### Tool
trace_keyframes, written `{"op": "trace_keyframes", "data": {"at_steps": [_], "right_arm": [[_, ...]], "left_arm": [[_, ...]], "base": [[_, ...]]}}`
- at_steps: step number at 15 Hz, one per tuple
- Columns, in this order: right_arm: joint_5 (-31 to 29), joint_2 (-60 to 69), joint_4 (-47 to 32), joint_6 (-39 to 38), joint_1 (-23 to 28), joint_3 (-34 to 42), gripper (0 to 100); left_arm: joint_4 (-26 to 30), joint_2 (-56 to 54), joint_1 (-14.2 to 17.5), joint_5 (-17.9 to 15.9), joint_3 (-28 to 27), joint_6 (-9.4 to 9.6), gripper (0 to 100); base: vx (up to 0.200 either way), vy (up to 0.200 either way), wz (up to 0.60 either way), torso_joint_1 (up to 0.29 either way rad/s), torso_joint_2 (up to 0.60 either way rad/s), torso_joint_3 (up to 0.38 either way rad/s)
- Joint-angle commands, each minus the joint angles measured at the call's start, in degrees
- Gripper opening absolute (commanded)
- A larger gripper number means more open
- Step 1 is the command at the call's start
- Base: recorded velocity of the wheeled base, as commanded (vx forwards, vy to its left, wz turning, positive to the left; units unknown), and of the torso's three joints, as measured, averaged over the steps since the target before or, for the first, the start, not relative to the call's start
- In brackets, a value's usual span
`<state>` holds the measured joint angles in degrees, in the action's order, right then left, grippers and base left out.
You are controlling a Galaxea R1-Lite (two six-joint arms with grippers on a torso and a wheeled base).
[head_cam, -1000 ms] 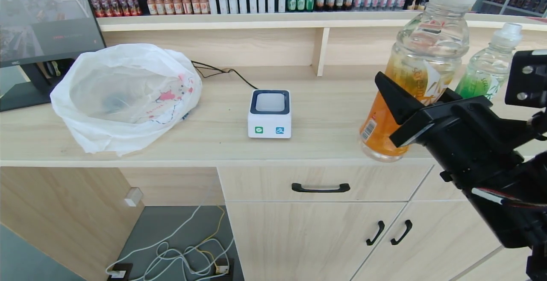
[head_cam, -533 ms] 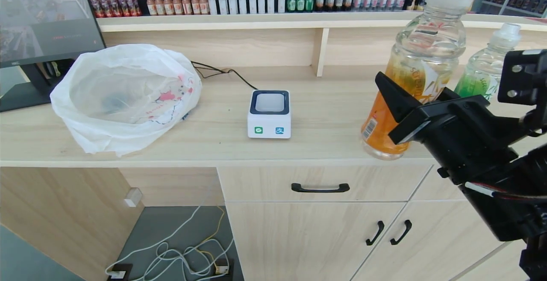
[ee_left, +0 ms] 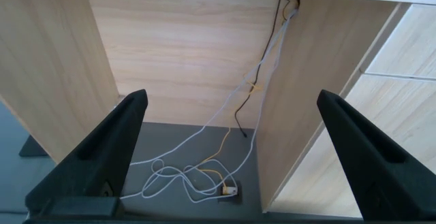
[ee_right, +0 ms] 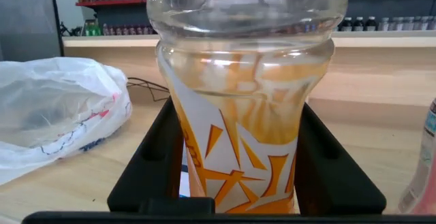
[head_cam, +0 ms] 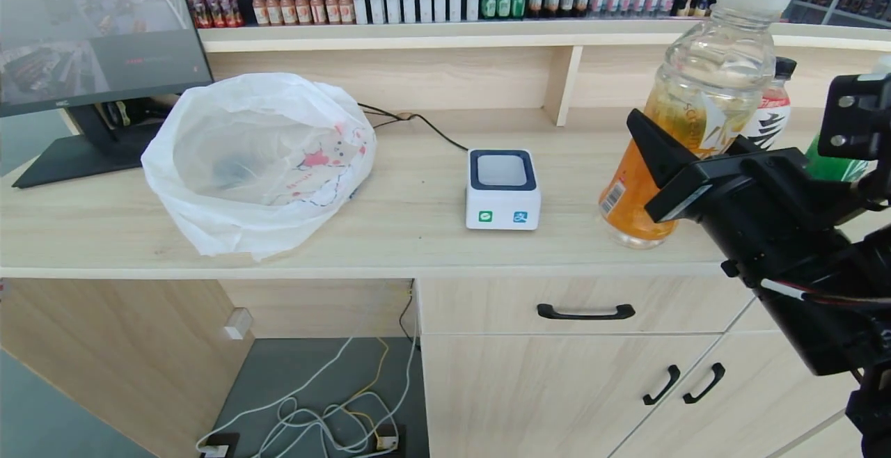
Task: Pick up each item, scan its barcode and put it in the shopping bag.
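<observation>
The barcode scanner (head_cam: 502, 188), a white cube with a dark-framed window on top and a green and a blue icon on its front, sits on the wooden counter (head_cam: 418, 235). A black cord runs from behind it.

Well to the right of the scanner, the right gripper (head_cam: 679, 155) has its black fingers (ee_right: 155, 157) pressed against both sides of the orange drink bottle (head_cam: 686, 120). The bottle has a white cap, is partly filled and leans slightly. Whether its base touches the counter cannot be told.

The head view shows a small barcode (head_cam: 612, 198) low on the side of the bottle that faces the scanner. The right wrist view shows the label front instead: orange and white triangles, with no legible writing.

Left of the scanner lies the shopping bag (head_cam: 257, 159), white plastic with its mouth open and a red and blue drawing on its side. Farther left of the scanner stands a dark monitor (head_cam: 90, 19).

Beyond the held bottle, farther right of the scanner, stand a black-capped bottle (head_cam: 769, 106) with a red and white label and a green bottle (head_cam: 832, 166).

The left gripper (ee_left: 231, 149) hangs below counter level with its fingers spread wide and nothing between them, facing loose cables (ee_left: 197, 176) on the floor.
</observation>
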<state>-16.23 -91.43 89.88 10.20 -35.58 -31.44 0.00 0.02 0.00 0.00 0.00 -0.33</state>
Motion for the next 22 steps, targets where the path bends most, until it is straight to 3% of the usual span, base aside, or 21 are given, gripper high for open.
{"op": "trace_keyframes", "data": {"at_steps": [1, 3, 7, 13, 16, 22], "right_arm": [[-0.03, 0.37, 0.12, -0.01, -0.01, 0.15, 0], [-0.03, 0.73, 0.12, 0.08, -0.01, 0.24, 0], [0.05, 1.08, 0.12, 0.96, -0.01, 0.5, 0], [0.58, 1.69, 0.12, 8.78, 0.25, 0.15, 0], [4.1, 1.69, 0.12, 14.93, 0.08, -5.65, 0], [12.89, 1.43, -13.33, 21.88, 0.52, -17.95, 0]], "left_arm": [[0.0, -0.02, 0.0, 0.0, 0.0, -0.02, 100], [0.0, -0.02, 0.0, 0.0, 0.0, 0.07, 100], [0.0, -0.02, -0.09, 0.0, 0.0, 0.07, 100], [0.0, -0.02, -0.09, 0.0, 0.0, 0.15, 100], [0.0, -0.02, -0.09, 0.0, 0.0, 0.24, 100], [0.0, -0.02, -0.09, 0.0, 0.0, 0.24, 100]], "base": [[0.0, 0.2, 0.0, 0.007, 0.0, 0.002], [0.0, 0.2, 0.0, 0.005, 0.0, 0.002], [0.0, 0.0, 0.0, 0.0, 0.0, 0.0], [0.0, 0.0, 0.0, 0.0, 0.0, 0.0], [0.0, 0.0, 0.0, 0.0, 0.0, 0.0], [0.0, 0.0, 0.0, 0.0, 0.0, 0.0]]}}
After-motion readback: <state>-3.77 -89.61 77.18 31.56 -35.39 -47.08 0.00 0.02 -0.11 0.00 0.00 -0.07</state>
